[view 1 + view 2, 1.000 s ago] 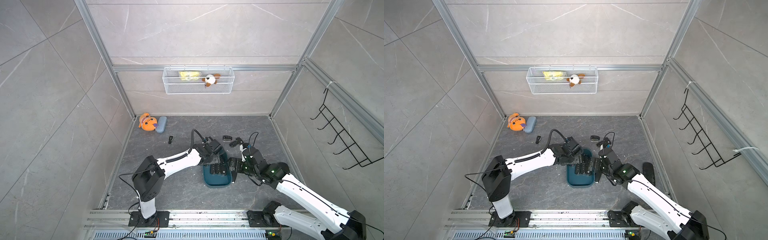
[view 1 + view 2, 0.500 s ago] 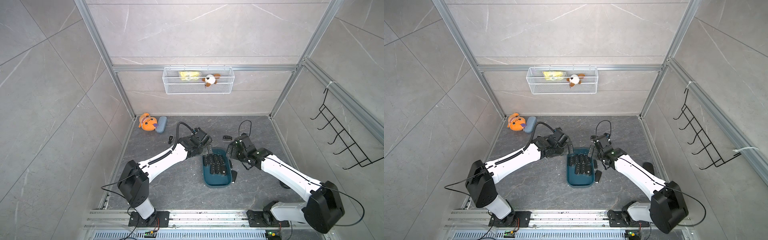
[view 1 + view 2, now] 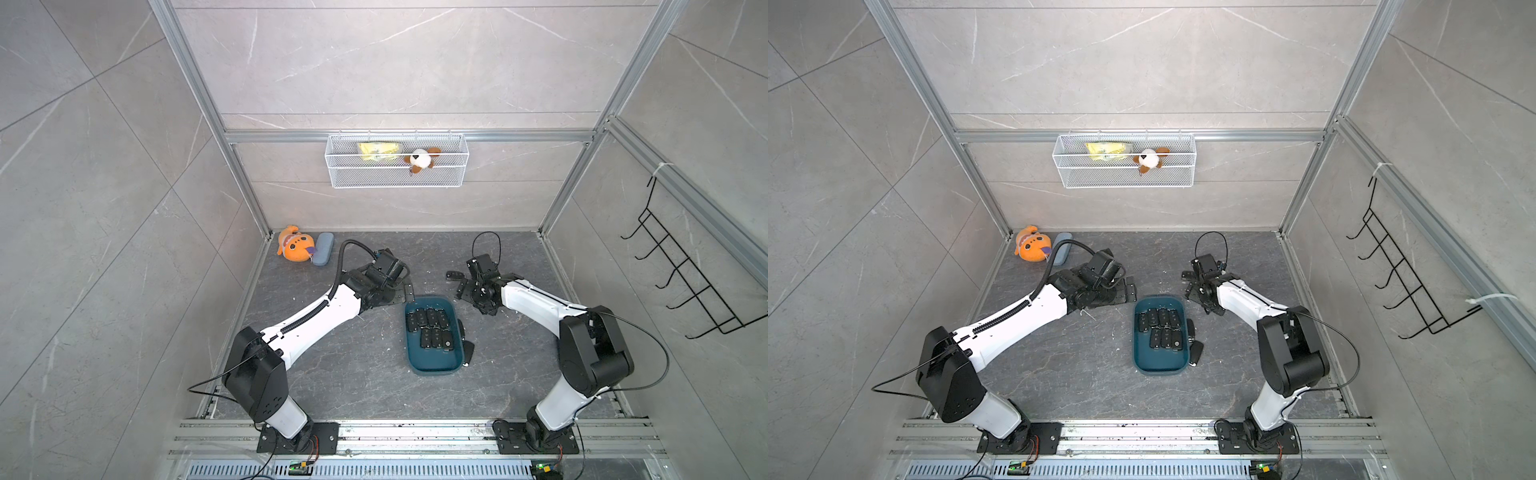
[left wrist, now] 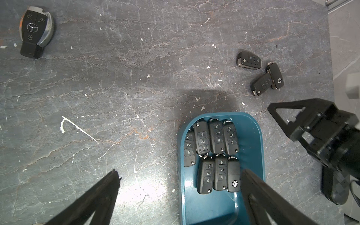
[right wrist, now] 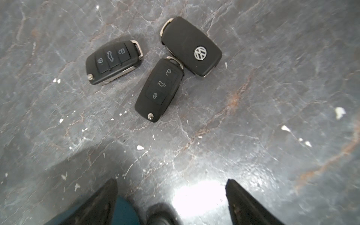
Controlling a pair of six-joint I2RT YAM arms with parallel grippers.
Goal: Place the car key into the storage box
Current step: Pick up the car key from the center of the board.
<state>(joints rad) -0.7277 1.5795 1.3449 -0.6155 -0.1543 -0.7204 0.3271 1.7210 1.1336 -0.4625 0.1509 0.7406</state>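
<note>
Stone floor [image 4: 136, 78], Mercedes key [image 4: 36, 31] in left wrist only

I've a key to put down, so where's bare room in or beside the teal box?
Bare: the near half of the storage box, past its two key rows, and the floor between box and left arm. Crowded: along its right wall, two loose keys.

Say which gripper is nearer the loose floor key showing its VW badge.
Right. The right gripper hangs open just short of the badge key; the left gripper is open by the storage box corner, farther away.
</note>
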